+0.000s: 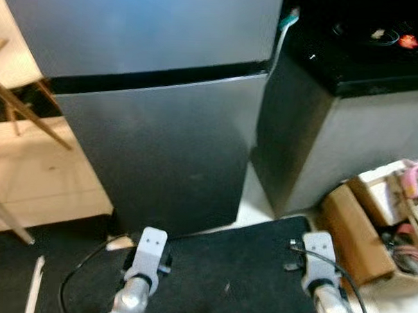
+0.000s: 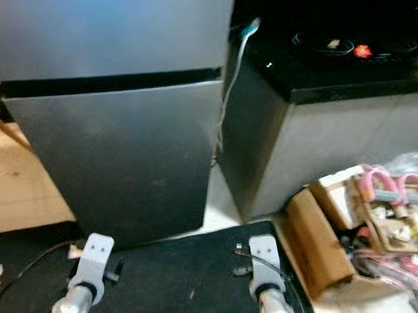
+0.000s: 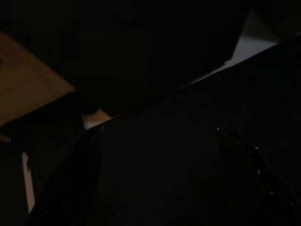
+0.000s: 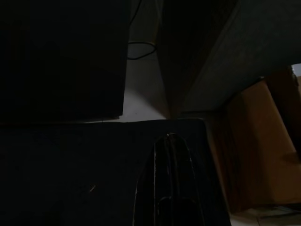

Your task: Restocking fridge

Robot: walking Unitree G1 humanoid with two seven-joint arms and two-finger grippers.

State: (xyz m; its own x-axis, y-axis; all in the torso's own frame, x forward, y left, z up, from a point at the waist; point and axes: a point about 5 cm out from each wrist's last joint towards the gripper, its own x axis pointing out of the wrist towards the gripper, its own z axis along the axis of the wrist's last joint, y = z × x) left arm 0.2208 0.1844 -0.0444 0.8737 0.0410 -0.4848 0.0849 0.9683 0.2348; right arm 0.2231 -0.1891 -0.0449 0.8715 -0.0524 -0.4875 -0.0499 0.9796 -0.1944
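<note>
A tall silver fridge [image 1: 155, 112] stands straight ahead with both doors closed; a dark seam [image 1: 157, 78] divides the upper door from the lower one. Both silver arms hang low over a black mat, the left wrist [image 1: 146, 254] and right wrist [image 1: 320, 262] at the bottom of the eye views. The dark left wrist view shows my left gripper [image 3: 155, 155] with its two black fingers spread apart and nothing between them. In the right wrist view my right gripper [image 4: 171, 146] has its fingers pressed together, holding nothing.
A black mat [image 1: 232, 268] covers the floor before the fridge. A grey cabinet with a black counter [image 1: 352, 66] stands to the right. An open cardboard box [image 2: 330, 238] of packaged goods sits at the lower right. Wooden chair legs [image 1: 23, 114] stand on the left.
</note>
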